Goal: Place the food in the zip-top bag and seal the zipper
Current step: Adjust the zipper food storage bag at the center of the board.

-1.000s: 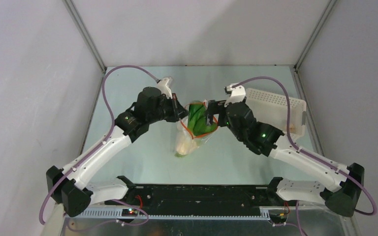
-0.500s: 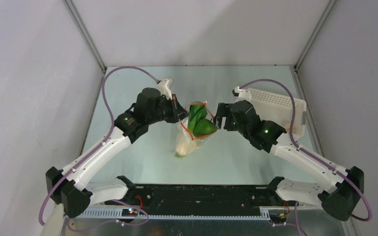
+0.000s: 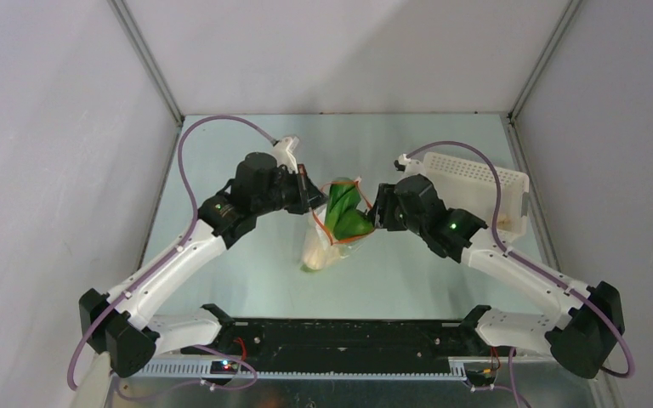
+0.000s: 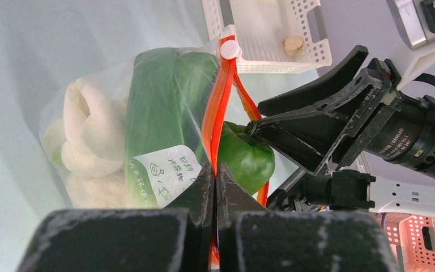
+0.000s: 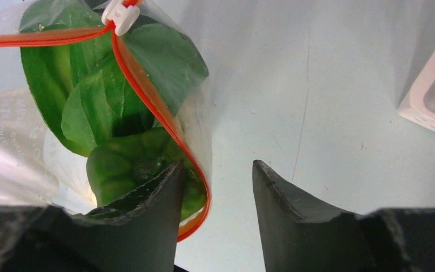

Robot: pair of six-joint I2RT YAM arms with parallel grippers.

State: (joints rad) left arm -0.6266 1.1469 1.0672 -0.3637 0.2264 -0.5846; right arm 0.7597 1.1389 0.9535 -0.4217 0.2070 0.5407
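Both arms: elbows bent, wrists turned inward, facing each other across the zip-top bag. White perforated basket: behind the right gripper. Bag: between the two grippers, mouth gaping toward the right one. Food: green leafy pieces and cream pieces, inside the bag. Left gripper: pinched tight on the zipper. Right gripper: jaws parted, the zipper's loop in the gap, gripping nothing. White slider: at the zipper's far end.

Left arm: extended forward, angled inward.
Left end effector: fingers pressed together.
Right end effector: fingers parted, pointing inward.
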